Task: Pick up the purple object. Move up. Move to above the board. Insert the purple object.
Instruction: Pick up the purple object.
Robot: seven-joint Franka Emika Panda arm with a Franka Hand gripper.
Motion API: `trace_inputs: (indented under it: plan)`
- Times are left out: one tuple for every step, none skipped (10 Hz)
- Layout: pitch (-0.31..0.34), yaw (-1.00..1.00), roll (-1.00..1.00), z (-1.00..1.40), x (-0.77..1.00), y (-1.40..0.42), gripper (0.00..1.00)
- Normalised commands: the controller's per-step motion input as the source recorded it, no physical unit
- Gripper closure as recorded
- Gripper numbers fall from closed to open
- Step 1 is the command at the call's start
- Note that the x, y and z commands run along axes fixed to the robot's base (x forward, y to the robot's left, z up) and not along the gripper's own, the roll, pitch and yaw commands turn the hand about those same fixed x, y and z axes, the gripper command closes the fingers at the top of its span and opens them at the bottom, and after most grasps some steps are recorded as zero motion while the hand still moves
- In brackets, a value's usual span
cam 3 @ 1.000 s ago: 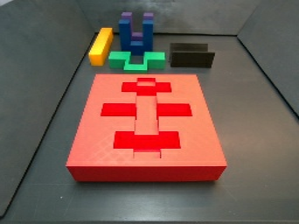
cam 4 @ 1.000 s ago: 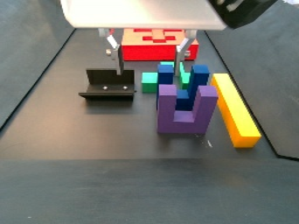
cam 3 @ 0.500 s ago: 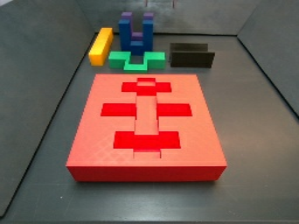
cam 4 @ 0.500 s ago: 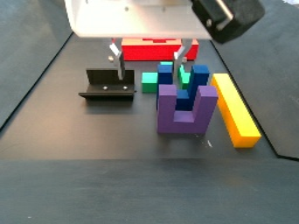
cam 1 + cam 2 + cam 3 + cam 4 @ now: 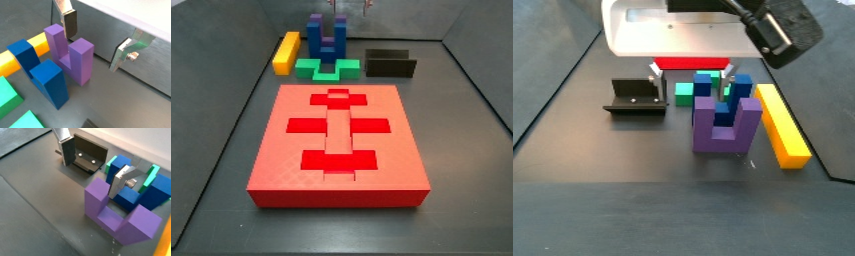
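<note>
Two spread, empty fingers of the gripper [image 5: 99, 41] hang above the purple object [image 5: 72, 52], which stands on the floor; blue block [image 5: 40, 75] and yellow bar [image 5: 782, 124] crowd beside it.

My wrist views look down steeply, close on my gripper [image 5: 97, 40] and the purple object [image 5: 72, 52]. Side views face each other across the board [image 5: 338, 140].

blue U-block [image 5: 734, 92], green block [image 5: 686, 93], yellow bar [image 5: 784, 125] — loose pieces
</note>
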Motion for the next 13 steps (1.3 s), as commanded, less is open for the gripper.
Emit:
trace_inputs:
  plan:
    - [-0.099,0.0,-0.03,-0.19,-0.07,0.07,0.0]
    - [-0.107,0.01,-0.05,-0.2,0.0,0.07,0.0]
    - [-0.139,0.01,-0.05,-0.26,-0.06,0.05,0.0]
    - [-0.161,0.03,-0.06,-0.24,-0.11,0.0,0.0]
    - [-0.139,0.07,-0.07,-0.23,-0.02,0.0,0.0]
    - [-0.134,0.07,-0.08,-0.2,-0.01,0.0,0.0]
    - [-0.143,0.07,-0.08,-0.24,-0.03,0.0,0.0]
    - [-0.12,0.07,-0.08,-0.27,0.0,0.01,0.0]
    - [-0.06,0.04,-0.03,-0.19,0.0,0.0,0.0]
    - [-0.01,0.0,0.0,-0.01,0.0,0.0,0.0]
    - [-0.01,0.0,0.0,-0.1,0.0,0.0,0.0]
    - [-0.004,0.0,0.0,-0.19,0.0,0.02,0.0]
    - [0.0,0.0,0.0,-0.23,0.0,0.04,0.0]
